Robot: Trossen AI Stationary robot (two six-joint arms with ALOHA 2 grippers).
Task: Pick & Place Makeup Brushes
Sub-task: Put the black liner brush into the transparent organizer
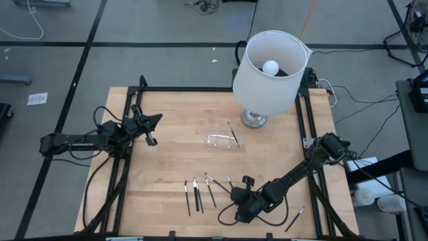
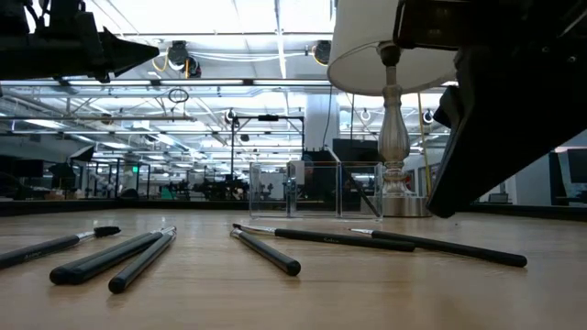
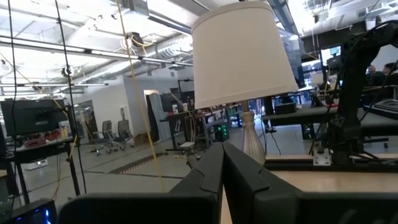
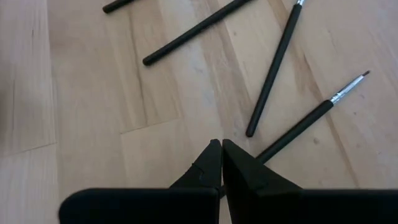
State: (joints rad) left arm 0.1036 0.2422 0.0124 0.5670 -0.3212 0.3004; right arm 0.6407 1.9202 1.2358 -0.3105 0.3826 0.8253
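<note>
Right hand closed and empty, low over the makeup brushes scattered on the desk front edge, one already in the clear box; left hand closed, parked; looks pre-grasp: next, open and straddle one handle.

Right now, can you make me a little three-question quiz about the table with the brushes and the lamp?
1. True or false: the lamp lies tipped over on the table.
2. Which robot hand is down among the loose brushes: A left, B right?
3. Fill in: one brush leans in the clear ____ near the lamp.

Key:
1. False; it stands upright at the far edge.
2. B; the right hand is shut, low over the brushes. The left hand waits shut, away from them.
3. Box.
</note>
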